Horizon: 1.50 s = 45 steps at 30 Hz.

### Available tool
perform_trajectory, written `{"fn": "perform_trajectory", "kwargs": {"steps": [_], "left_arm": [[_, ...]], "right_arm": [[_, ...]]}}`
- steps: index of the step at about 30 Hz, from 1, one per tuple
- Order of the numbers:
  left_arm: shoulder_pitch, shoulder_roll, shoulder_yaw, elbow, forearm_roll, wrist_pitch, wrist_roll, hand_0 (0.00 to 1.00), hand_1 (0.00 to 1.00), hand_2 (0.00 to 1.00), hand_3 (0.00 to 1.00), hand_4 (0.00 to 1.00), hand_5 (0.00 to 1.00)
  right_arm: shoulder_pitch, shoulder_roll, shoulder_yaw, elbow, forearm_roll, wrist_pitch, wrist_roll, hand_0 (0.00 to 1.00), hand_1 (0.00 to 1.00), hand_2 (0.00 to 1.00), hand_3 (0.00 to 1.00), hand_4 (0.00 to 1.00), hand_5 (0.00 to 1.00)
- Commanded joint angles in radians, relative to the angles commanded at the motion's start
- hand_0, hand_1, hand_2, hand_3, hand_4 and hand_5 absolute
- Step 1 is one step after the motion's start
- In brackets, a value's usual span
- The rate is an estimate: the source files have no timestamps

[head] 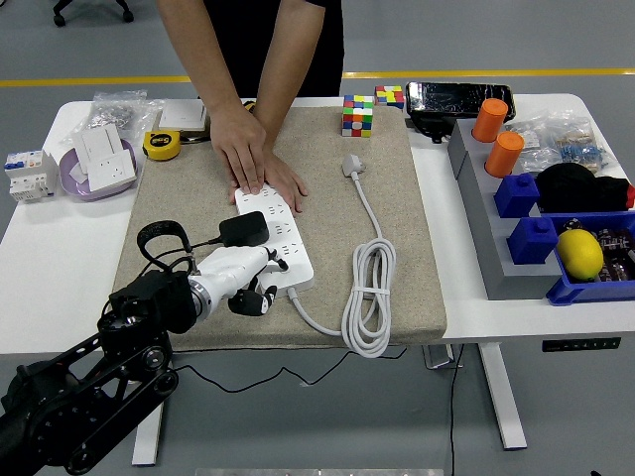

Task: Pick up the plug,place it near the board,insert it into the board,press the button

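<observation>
Just above our left hand (pixel 241 273), its fingers curled loosely, the black plastic plug (pixel 244 229) sits on the long white power strip (pixel 279 241); we judge insertion underway, pressing down next.

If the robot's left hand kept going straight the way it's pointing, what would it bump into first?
Probably the white power strip. The left hand points up and right, its fingertips already at the strip beside the black plug. Farther along are the person's hands, though depth is unclear.

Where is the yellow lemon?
In the head view the lemon is far on the right side of the table, sitting in a blue bin, just right of a blue block.
</observation>
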Motion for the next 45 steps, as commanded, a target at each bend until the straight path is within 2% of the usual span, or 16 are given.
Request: {"fn": "perform_trajectory", "kwargs": {"steps": [36, 41, 45], "left_arm": [[0.006, 0.002, 0.017, 0.033, 0.027, -0.002, -0.01, 0.151, 0.066, 0.15, 0.755, 0.416, 0.13], [0.006, 0.003, 0.01, 0.023, 0.034, 0.004, -0.014, 0.151, 0.066, 0.15, 0.755, 0.416, 0.13], [0.018, 0.004, -0.028, -0.024, 0.055, 0.019, -0.032, 0.153, 0.067, 0.15, 0.738, 0.414, 0.128]], "right_arm": [[-0.002, -0.002, -0.003, 0.0, 0.002, 0.0, 0.0, 0.829, 0.753, 0.747, 0.788, 0.998, 0.933], [-0.002, -0.001, -0.002, 0.0, 0.003, 0.0, 0.0, 0.829, 0.753, 0.747, 0.788, 0.998, 0.933], [-0.001, 0.0, -0.002, 0.0, 0.004, 0.0, 0.001, 0.829, 0.752, 0.747, 0.788, 0.998, 0.933]]}}
